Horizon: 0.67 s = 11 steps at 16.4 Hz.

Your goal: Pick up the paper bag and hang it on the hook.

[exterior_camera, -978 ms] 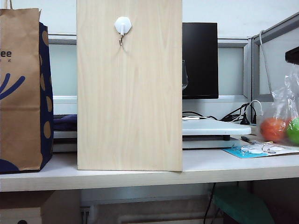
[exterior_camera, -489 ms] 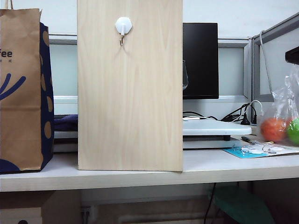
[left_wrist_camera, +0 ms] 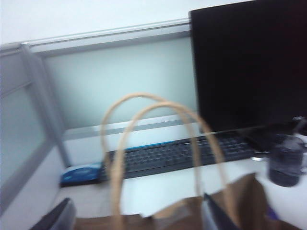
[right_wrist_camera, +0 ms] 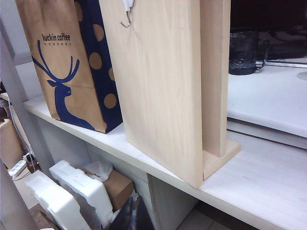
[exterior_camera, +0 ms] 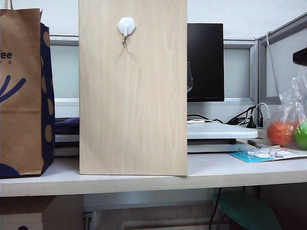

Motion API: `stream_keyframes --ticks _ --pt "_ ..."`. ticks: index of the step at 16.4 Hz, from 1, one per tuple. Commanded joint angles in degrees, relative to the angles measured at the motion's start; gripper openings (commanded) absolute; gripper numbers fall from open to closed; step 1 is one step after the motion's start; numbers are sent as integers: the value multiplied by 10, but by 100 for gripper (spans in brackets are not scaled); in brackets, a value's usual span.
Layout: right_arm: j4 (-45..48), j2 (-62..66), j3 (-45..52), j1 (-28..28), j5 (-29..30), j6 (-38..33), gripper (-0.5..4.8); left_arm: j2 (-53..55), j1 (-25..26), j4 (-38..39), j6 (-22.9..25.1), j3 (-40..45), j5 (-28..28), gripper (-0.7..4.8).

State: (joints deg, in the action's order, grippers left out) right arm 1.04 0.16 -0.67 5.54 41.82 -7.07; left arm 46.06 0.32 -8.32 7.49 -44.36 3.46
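Office walls and a dark screen stand behind a pale table [exterior_camera: 144, 179]. On the far left of the table stands the paper bag [exterior_camera: 21, 91], upright, with its bottom flat on the table. Nothing lifts it yet. Seen from the left wrist, its two rope handles [left_wrist_camera: 158, 143] stick up close in front of the camera. The left claw [left_wrist_camera: 139, 218] sits just above the bag's top; only dark bits of its two fingers show at the edge, one on each side of the handles, and they look spread wide apart with nothing held between them.

Next to the bag stands a tall wooden board [exterior_camera: 133, 91]. Near its top is the hook [exterior_camera: 125, 29], small and white, with nothing hanging on it.

The right claw [right_wrist_camera: 132, 218] stays low, in front of the table and under its edge; only a dark tip shows, so nobody can tell if it is open.

So the job looks barely begun. Grabbing the handles, lifting the bag and hanging it are all left to do.
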Motion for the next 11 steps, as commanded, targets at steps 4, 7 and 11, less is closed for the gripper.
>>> stream_keyframes --ticks 4,7,11 --pt "10 0 4 0 -12 -2 -1 64 2 -53 35 -3 59 359" --pt "10 0 4 0 -12 -2 -1 94 2 -63 34 -3 60 243" --pt "12 0 4 0 -12 -2 -1 97 1 -58 34 -3 61 -5"
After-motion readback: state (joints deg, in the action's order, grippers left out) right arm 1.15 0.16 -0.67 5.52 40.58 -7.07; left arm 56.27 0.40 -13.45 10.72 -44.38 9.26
